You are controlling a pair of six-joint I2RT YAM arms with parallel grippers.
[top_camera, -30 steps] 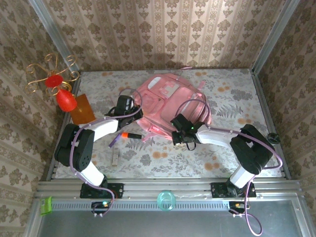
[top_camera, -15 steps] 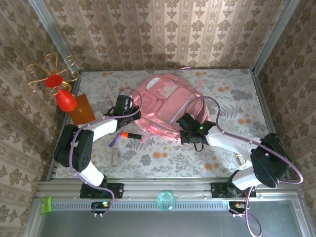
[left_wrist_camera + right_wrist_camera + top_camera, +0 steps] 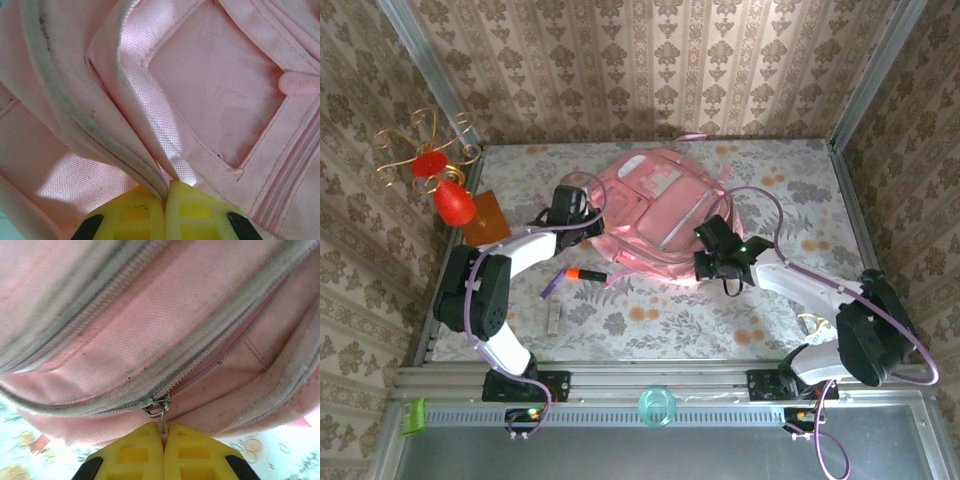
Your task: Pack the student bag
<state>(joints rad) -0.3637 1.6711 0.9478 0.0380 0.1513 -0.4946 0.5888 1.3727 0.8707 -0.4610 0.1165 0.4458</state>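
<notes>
Shifted since a second ago: right hand (image 3: 704,266) now further right along the near edge of the student bag (image 3: 655,205), elbow swung way out toward the right rail. Left hand (image 3: 586,222) nudged a touch toward the back. Looks rounder and more closed up than before too, that bag.

Biggest first. Floral surface (image 3: 790,310), both arms bolted at its near edge. Lying around the middle of it, a bit toward the back, rounded top pointing away: the big pink backpack, pale patches on the front. Left hand at its left side, right hand at its near right corner.

Left wrist cam: yellow tips pressed together on a fold of pink fabric with greyish piping. Right wrist cam: tips squeezed shut, pinching the zipper pull (image 3: 156,406), zip gaping a little to the right of it.

Off to the left, orange block (image 3: 485,222) by the surface edge, touching the red cone thing (image 3: 452,203) with gold wire curls behind. Near the bag's near-left corner, orange-and-black marker (image 3: 584,274), purple pen (image 3: 551,284) just beside it, small grey stick (image 3: 555,320) a bit nearer. Can't tell what that last one is.
</notes>
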